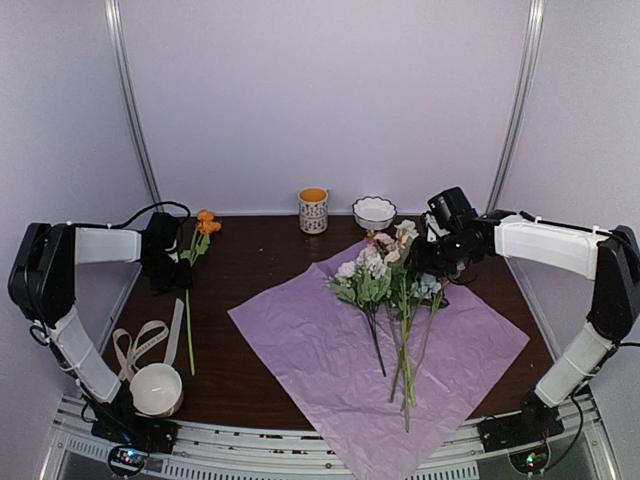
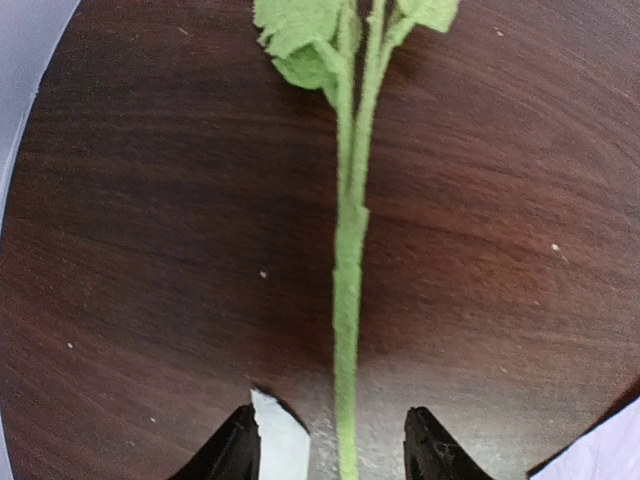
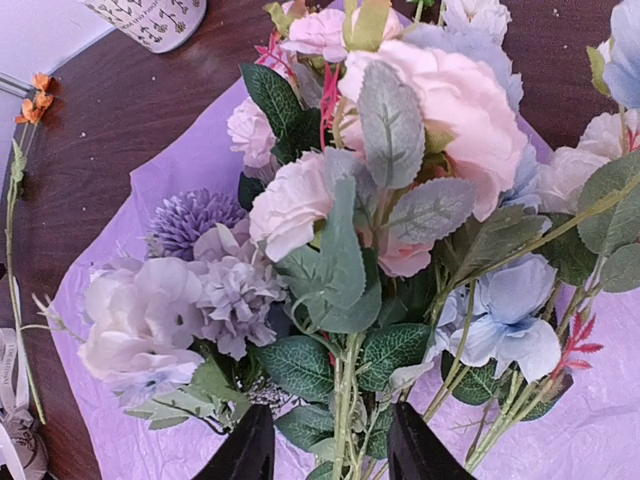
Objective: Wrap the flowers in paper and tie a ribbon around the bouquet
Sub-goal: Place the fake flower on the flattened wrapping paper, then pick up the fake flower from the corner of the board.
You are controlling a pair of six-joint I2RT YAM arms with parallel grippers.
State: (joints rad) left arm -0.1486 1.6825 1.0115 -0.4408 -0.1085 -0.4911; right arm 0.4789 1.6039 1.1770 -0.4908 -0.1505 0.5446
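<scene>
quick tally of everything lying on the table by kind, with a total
white bowls: 2 (scalloped white bowl, plain round white bowl)
patterned ceramic mug: 1
crinkly lilac paper sheet: 1
flat cream ribbon: 1
mixed flower bunch: 1
loose orange-bloom green stem: 1
total: 7

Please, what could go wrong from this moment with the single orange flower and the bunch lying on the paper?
1. The orange flower's stem lies flat on the table, thin, between the open jaws of the left end effector; it may slip out when they close.
2. The right end effector stands open amid the flowers; pulling away may snag leaves and shift the bunch on the paper.
</scene>
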